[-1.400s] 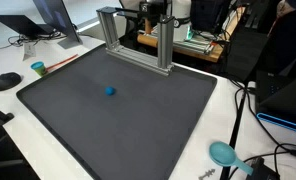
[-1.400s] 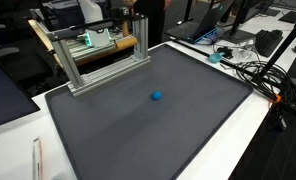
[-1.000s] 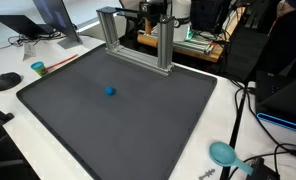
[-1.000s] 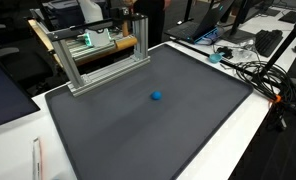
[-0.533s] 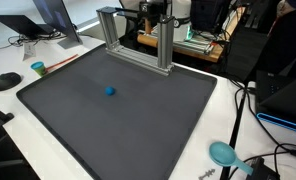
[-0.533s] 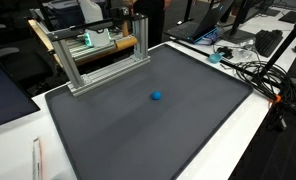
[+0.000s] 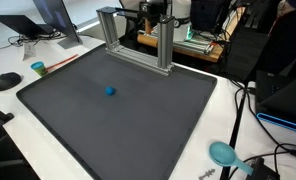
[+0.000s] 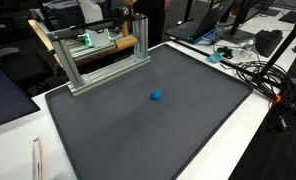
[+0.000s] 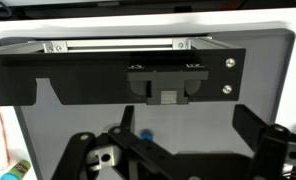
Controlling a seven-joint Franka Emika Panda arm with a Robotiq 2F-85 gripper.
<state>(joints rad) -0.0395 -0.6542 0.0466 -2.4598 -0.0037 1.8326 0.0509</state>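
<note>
Only the wrist view shows my gripper (image 9: 178,152), cut off by the bottom edge. Its black fingers (image 9: 86,152) stand spread wide and free above the dark grey rectangular mat (image 9: 48,120). At the lower left, off the mat's edge, a greenish scrap (image 9: 18,170) is cropped and too blurred for me to name. Further right, the small blue ball (image 9: 145,133) lies on the mat, half hidden behind my gripper's black linkage and clear of both fingers. A black bracket (image 9: 178,82) crosses the view above it; I cannot tell what it belongs to. Beyond it, at the mat's far edge, runs the silver aluminium frame (image 9: 123,45).

Both exterior views leave my gripper out but show the ball whole. In an exterior view the ball (image 7: 110,90) sits left of the mat's middle. In an exterior view it (image 8: 156,96) lies near the mat's middle, well apart from the frame (image 8: 98,50). An exterior view shows a small teal cup (image 7: 38,68) off the mat's left corner and a teal round scoop (image 7: 221,153) off its near right corner.
</note>
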